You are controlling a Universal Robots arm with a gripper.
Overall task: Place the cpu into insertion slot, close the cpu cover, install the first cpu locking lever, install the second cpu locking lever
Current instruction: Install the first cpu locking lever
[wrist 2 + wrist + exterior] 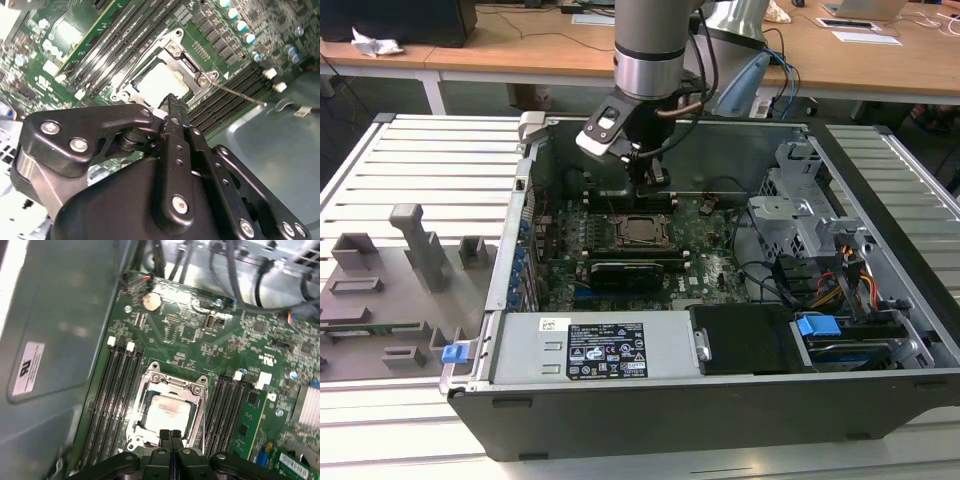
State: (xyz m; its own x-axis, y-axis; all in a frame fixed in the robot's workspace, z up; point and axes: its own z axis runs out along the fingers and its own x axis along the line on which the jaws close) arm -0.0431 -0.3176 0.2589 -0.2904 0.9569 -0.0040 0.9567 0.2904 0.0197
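My tool (pixel 170 436) hangs with its fingertips pressed together on nothing, set for pushing rather than picking, I judge. It is just over the edge of the cpu (pixel 169 409), which sits in the insertion slot (pixel 146 401) under the flat cpu cover (pixel 172 382). One locking lever (pixel 240 95) juts free. The arm (pixel 650 40) drops vertically into the open case (pixel 720 400).
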